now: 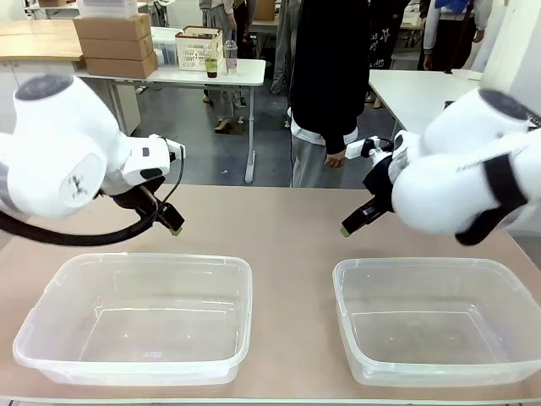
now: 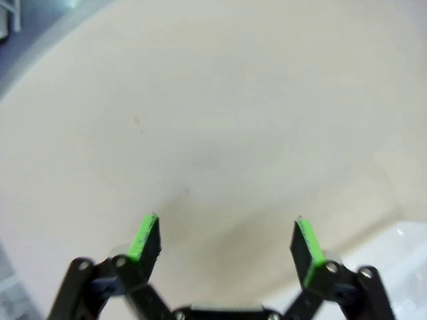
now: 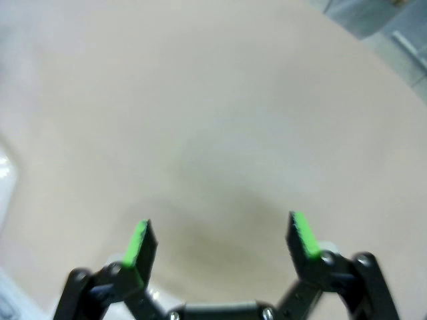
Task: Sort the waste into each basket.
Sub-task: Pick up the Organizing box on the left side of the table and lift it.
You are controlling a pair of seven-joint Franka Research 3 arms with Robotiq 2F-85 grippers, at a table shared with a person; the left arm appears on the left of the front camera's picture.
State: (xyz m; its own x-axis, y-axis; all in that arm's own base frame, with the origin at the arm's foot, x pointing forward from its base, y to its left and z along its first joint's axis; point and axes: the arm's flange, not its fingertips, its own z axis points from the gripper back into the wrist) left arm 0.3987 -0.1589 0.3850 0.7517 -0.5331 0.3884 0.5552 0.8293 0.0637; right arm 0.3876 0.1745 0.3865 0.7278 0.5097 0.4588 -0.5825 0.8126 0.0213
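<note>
Light brown table (image 1: 287, 211) takes up most of the room near the robot. A person (image 1: 325, 76) in a dark top stands at the far side, with one hand (image 1: 336, 158) hanging down by the table's edge. Behind the person are more tables, and one has brown boxes (image 1: 114, 42) stacked on it.

Two big clear tubs sit on the near part of the table, side by side and well apart. The left tub (image 1: 152, 259) is on the robot's left. The right tub (image 1: 423, 263) is on its right. You can see the table through their walls.

The left gripper (image 1: 172, 224) hangs over the bare table just past the left tub. In its wrist view the left gripper (image 2: 225, 230) has its green pads (image 2: 143, 237) spread wide with nothing between them, and a corner of the left tub (image 2: 408, 248) shows close by.

The right gripper (image 1: 350, 224) hangs over the table just past the right tub. In its own wrist view the right gripper (image 3: 220, 230) is spread wide too, holding nothing, above plain tabletop.
</note>
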